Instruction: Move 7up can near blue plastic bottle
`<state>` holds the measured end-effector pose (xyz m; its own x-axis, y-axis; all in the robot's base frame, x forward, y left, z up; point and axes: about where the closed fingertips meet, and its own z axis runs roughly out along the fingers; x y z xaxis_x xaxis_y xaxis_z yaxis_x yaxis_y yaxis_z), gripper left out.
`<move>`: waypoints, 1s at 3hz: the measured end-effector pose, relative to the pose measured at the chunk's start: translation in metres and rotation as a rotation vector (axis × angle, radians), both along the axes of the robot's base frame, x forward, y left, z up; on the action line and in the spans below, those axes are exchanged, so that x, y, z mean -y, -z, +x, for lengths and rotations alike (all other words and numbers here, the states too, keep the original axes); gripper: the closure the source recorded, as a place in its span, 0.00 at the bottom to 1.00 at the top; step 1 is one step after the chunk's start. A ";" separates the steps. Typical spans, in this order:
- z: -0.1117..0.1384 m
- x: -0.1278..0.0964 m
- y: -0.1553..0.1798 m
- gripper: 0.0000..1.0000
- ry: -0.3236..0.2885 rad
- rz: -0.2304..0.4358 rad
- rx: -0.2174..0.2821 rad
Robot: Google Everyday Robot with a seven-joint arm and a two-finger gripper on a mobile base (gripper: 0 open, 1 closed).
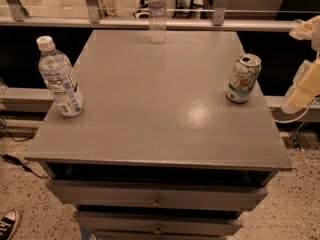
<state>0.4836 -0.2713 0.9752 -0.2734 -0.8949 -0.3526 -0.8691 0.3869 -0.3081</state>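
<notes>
On worktop right edge: 7up can, green logo legible | left edge: blue plastic bottle, label unreadable | my end effector beyond right edge, grip indiscernible.

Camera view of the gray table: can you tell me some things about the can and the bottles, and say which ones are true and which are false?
1. The can stands upright near the right edge of the table. True.
2. The big bottle lies on its side. False: it stands upright by the left edge.
3. The gripper is holding the can. False: it hangs beyond the table's right edge, apart from the can.
4. A slim bottle stands at the table's far edge. True.
5. The can is right next to the big bottle. False: they are on opposite sides of the table.
</notes>
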 end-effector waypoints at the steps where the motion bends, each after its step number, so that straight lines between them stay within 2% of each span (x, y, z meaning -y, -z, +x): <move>1: 0.033 0.021 0.010 0.00 0.039 0.128 0.044; 2: 0.074 0.012 0.036 0.00 0.041 0.376 0.067; 3: 0.093 -0.003 0.051 0.00 0.029 0.521 0.065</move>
